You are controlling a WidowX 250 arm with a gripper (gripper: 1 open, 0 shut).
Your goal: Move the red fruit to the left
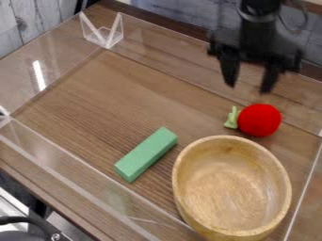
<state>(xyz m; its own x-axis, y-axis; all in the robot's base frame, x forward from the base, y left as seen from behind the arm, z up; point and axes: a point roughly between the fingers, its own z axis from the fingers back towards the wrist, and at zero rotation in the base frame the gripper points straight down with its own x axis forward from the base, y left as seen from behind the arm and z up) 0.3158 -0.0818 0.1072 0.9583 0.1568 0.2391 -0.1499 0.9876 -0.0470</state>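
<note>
The blurred gripper point(261, 79) hung with its fingers spread wide, holding nothing, near the red fruit point(259, 120) beside the bowl point(233, 187).

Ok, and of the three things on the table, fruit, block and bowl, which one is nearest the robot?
The red fruit; the other two lie farther off.
</note>
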